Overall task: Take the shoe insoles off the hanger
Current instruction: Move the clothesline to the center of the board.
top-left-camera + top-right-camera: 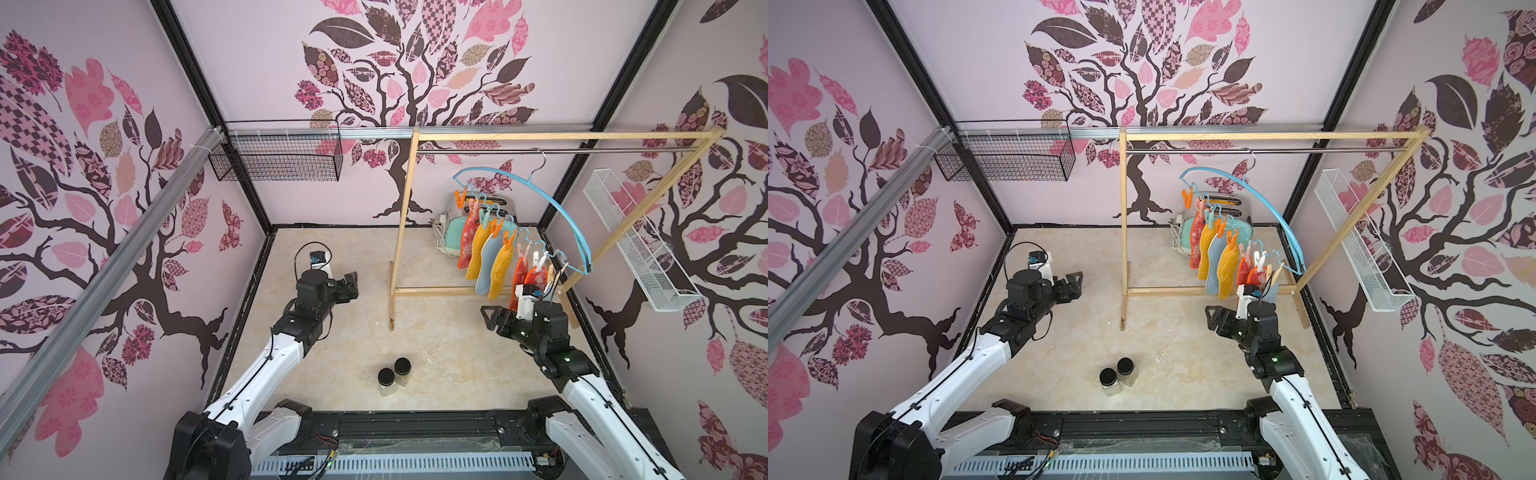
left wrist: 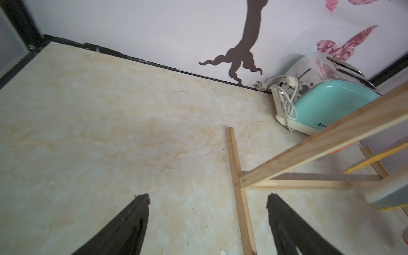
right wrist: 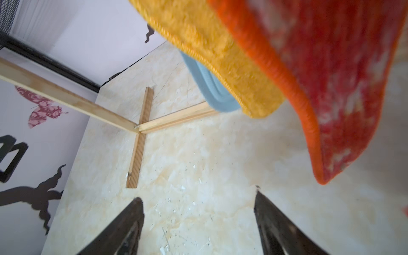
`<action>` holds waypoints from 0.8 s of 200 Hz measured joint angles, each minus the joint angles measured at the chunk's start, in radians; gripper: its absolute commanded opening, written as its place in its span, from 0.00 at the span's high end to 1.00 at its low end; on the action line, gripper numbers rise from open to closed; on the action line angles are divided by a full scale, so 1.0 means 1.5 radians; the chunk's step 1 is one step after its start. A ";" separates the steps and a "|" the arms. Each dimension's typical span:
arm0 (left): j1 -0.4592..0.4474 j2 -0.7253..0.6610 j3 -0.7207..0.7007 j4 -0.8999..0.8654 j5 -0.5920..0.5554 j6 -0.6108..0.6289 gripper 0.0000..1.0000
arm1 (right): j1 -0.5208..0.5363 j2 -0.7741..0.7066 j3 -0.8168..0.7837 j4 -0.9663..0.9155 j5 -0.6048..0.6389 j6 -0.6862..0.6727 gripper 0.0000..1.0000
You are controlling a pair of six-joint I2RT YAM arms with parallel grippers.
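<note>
In both top views, found the hanger (image 1: 509, 172) hooked on the metal rail (image 1: 478, 151) of the wooden frame (image 1: 404, 216), right of centre. Noted the shoe insoles (image 1: 478, 253) clipped in a row beneath it, hanging clear of the desk (image 1: 436, 353). Spotted a toaster (image 1: 451, 239) behind them by the back wall, and two jars (image 1: 392, 376) low at centre. Saw the left end effector (image 1: 354, 286) left of centre, well apart from the frame, fingers spread and holding nothing. Saw the right end effector (image 1: 488, 319) at lower right, near the closest end of the row, fingers likewise spread and empty.

In the left wrist view, caught two black fingers at the bottom edge, wide apart over bare desk. Made out the frame's foot at lower right and the toaster at upper right.

In the right wrist view, met a yellow insole (image 3: 209, 55), a grey-blue insole (image 3: 212, 88) behind it and a red mottled insole (image 3: 331, 77) filling the upper right. Found all three hanging apart from the spread fingers at the bottom edge.
</note>
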 measured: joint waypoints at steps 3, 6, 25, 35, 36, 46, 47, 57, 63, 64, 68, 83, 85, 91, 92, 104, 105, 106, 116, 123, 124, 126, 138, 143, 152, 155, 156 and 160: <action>-0.003 0.000 0.002 -0.004 0.002 0.001 0.13 | 0.000 0.001 -0.002 -0.003 -0.008 0.000 0.20; -0.006 0.000 0.005 -0.007 0.006 0.001 0.13 | 0.000 0.002 -0.004 -0.005 -0.016 -0.001 0.21; -0.012 -0.001 0.010 -0.022 0.024 0.004 0.14 | 0.001 0.004 -0.011 -0.016 -0.057 -0.002 0.23; -0.013 -0.001 0.012 -0.032 0.031 0.005 0.15 | 0.001 0.003 -0.016 -0.015 -0.074 -0.001 0.25; -0.013 -0.001 0.012 -0.033 0.032 0.005 0.15 | 0.001 0.003 -0.017 -0.014 -0.078 -0.001 0.25; -0.013 -0.001 0.016 -0.041 0.041 0.005 0.16 | 0.003 0.003 -0.021 -0.011 -0.097 -0.001 0.25; -0.013 -0.001 0.016 -0.042 0.042 0.005 0.15 | 0.003 0.003 -0.022 -0.011 -0.098 0.000 0.25; -0.014 0.001 0.023 -0.048 0.051 0.006 0.16 | 0.006 0.004 -0.028 -0.003 -0.117 0.001 0.26; -0.014 0.002 0.028 -0.050 0.056 0.007 0.16 | 0.009 0.005 -0.031 -0.001 -0.128 0.001 0.27; -0.014 0.002 0.030 -0.051 0.057 0.007 0.16 | 0.009 0.006 -0.031 0.000 -0.129 0.001 0.27; -0.014 0.003 0.034 -0.052 0.060 0.007 0.16 | 0.011 0.007 -0.033 0.002 -0.135 0.001 0.27; -0.014 0.010 0.051 -0.054 0.074 0.009 0.17 | 0.027 0.017 -0.039 0.010 -0.154 0.001 0.27; -0.014 0.011 0.053 -0.054 0.074 0.010 0.17 | 0.030 0.019 -0.040 0.010 -0.155 0.000 0.27; -0.014 0.016 0.061 -0.054 0.081 0.011 0.17 | 0.040 0.025 -0.041 0.012 -0.160 0.000 0.26; -0.014 0.017 0.062 -0.054 0.081 0.011 0.17 | 0.042 0.026 -0.041 0.012 -0.160 0.000 0.26; -0.014 0.028 0.076 -0.054 0.095 0.014 0.19 | 0.069 0.039 -0.042 0.014 -0.161 -0.001 0.25; -0.014 0.028 0.077 -0.054 0.095 0.014 0.19 | 0.071 0.040 -0.042 0.014 -0.161 -0.001 0.25; -0.014 0.030 0.079 -0.054 0.097 0.014 0.19 | 0.073 0.041 -0.042 0.014 -0.161 -0.001 0.25; -0.014 0.040 0.090 -0.054 0.109 0.017 0.20 | 0.096 0.050 -0.041 0.014 -0.159 -0.003 0.25; -0.015 0.049 0.098 -0.054 0.117 0.020 0.20 | 0.106 0.055 -0.042 0.014 -0.158 -0.005 0.25; -0.016 0.051 0.099 -0.054 0.120 0.020 0.20 | 0.108 0.056 -0.041 0.014 -0.158 -0.005 0.25; -0.016 0.053 0.102 -0.054 0.122 0.020 0.20 | 0.110 0.056 -0.041 0.014 -0.158 -0.005 0.25; -0.021 0.066 0.114 -0.054 0.134 0.026 0.21 | 0.120 0.059 -0.042 0.017 -0.158 -0.005 0.25; -0.024 0.072 0.119 -0.055 0.139 0.030 0.21 | 0.120 0.059 -0.042 0.020 -0.158 -0.005 0.25; -0.033 0.082 0.130 -0.056 0.144 0.038 0.21 | 0.120 0.058 -0.043 0.028 -0.157 -0.005 0.25; -0.037 0.085 0.135 -0.056 0.144 0.041 0.21 | 0.120 0.058 -0.043 0.030 -0.156 -0.005 0.25; -0.039 0.086 0.137 -0.057 0.145 0.042 0.21 | 0.120 0.058 -0.043 0.031 -0.156 -0.005 0.25; -0.045 0.092 0.143 -0.058 0.145 0.048 0.21 | 0.120 0.058 -0.044 0.035 -0.156 -0.004 0.25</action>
